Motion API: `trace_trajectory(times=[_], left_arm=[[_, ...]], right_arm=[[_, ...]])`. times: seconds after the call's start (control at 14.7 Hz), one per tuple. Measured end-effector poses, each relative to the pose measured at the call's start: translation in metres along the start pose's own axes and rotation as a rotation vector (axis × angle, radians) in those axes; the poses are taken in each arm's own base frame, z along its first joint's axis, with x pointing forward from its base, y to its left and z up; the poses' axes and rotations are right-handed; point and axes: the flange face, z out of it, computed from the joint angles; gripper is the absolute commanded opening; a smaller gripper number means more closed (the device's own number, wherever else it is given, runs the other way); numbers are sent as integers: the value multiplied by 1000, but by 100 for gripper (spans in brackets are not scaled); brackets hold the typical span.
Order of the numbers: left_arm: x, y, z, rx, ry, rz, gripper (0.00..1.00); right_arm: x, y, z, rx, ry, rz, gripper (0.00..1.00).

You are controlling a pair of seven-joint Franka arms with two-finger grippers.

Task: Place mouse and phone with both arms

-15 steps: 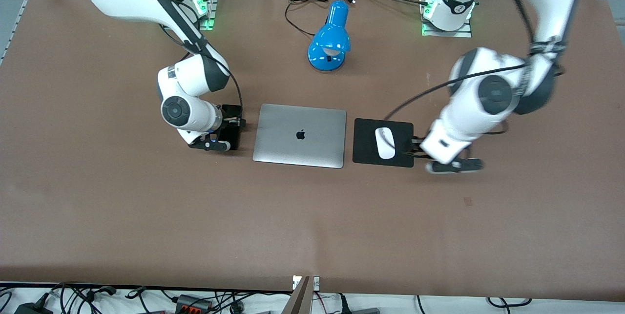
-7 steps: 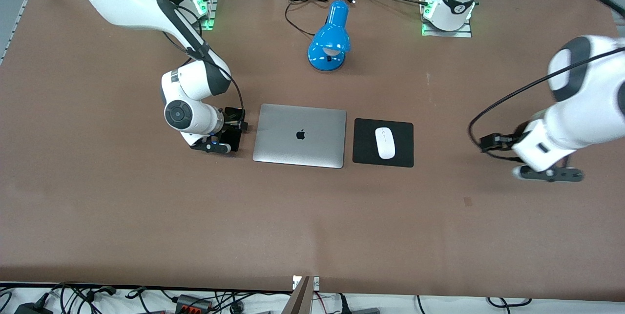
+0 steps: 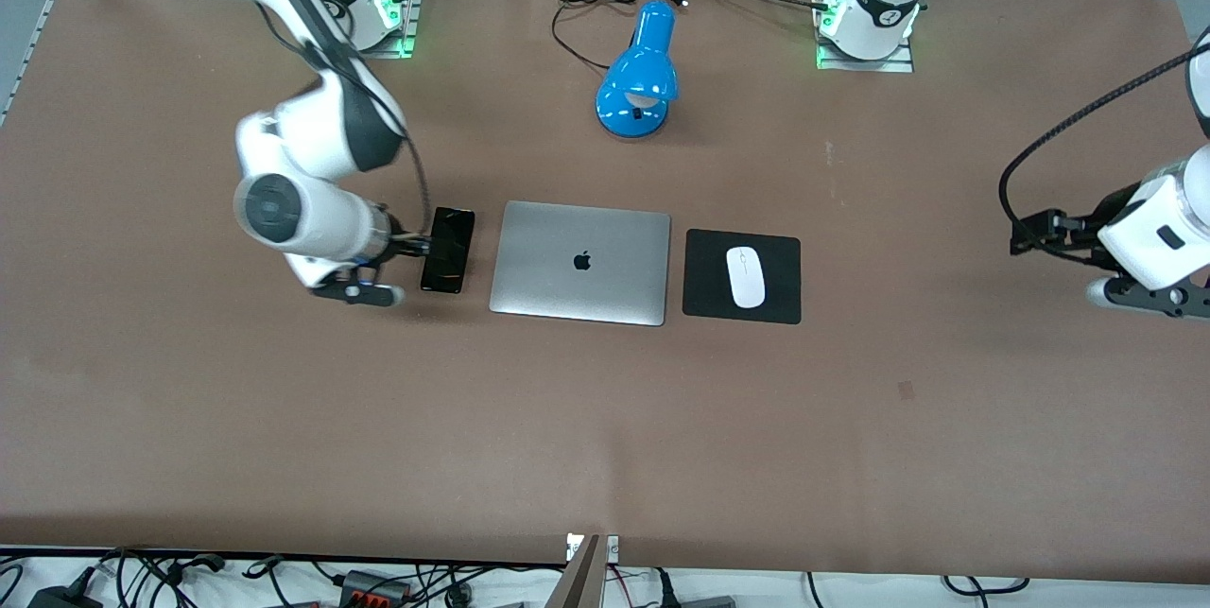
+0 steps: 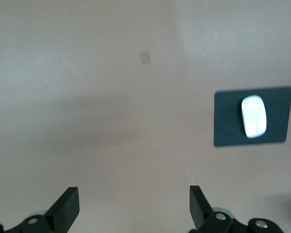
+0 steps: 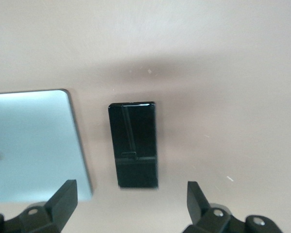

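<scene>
Brown table (image 3: 605, 419), filling nearly the whole front view. Two white arms with black bands reaching down from the top edge.

Right arm (image 3: 312, 130) bent low at mid-height of the frame, toward its own end of the table. Right gripper (image 5: 131, 191) poised over the phone (image 3: 447, 250), fingers (image 5: 63, 196) spread wide, gripping nothing, the phone lying free on the table below them.

Left arm (image 3: 1158, 230) pulled out to the frame's edge at mid-height. Left gripper (image 4: 134, 196) over bare table toward the left arm's end, well apart from the mouse pad (image 3: 704, 258), pincer fully spread and empty.

Closed silver laptop (image 3: 579, 263) at the frame's centre. Blue desk lamp (image 3: 638, 78) in the upper centre, black cord looped above it. Square black mouse pad just beside the laptop, toward the left arm's end.

Phone: slim black rectangle, glossy dark face with faint reflections, flat on the table just beside the laptop toward the right arm's end, long side along the laptop's edge, a narrow strip of table between them.

Mouse (image 3: 745, 276): small white glossy oval, thin grey line on top, resting on the middle of the mouse pad, lengthwise up and down the frame.
</scene>
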Motion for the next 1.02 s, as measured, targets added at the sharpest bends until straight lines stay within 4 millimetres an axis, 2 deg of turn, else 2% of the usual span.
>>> trace_trajectory(times=[0.14, 0.2, 0.41, 0.61, 0.82, 1.02], left_arm=[[-4, 6, 4, -5, -41, 10, 100], [-4, 6, 4, -6, -46, 11, 100], [-6, 2, -2, -46, -17, -4, 100], [-20, 10, -18, -35, 53, -49, 100], [-47, 20, -28, 5, 152, -112, 100], [-82, 32, -37, 13, 195, -112, 100]], right_arm=[[9, 16, -63, 12, 22, 0, 100], [15, 30, -87, 23, 41, -10, 100], [34, 82, -140, 20, 108, -72, 100], [34, 118, -191, -34, 146, -165, 100], [36, 151, -223, -58, 197, -203, 100], [40, 187, -233, -97, 215, -160, 100]])
